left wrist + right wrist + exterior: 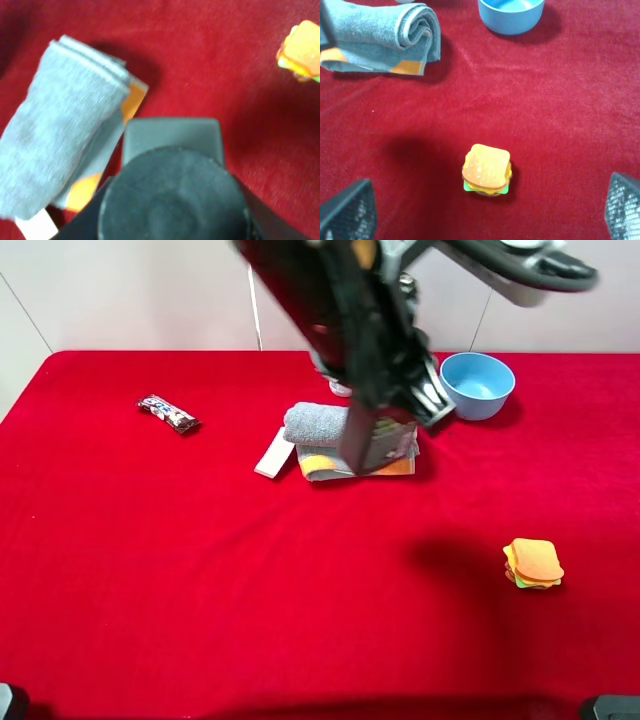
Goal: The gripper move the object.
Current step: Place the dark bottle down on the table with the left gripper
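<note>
Exterior high view: the red table fills most of the frame. The left gripper has its jaws pinched on the dark grey pump bottle, which hangs tilted below them over the rolled grey towel; whether the two touch cannot be told. In the left wrist view its pump head sits right between the jaws. The right gripper has its jaws spread wide, with the toy sandwich on the table just ahead of the gap. The blue bowl stands near the left jaws; the snack bar lies well apart.
</note>
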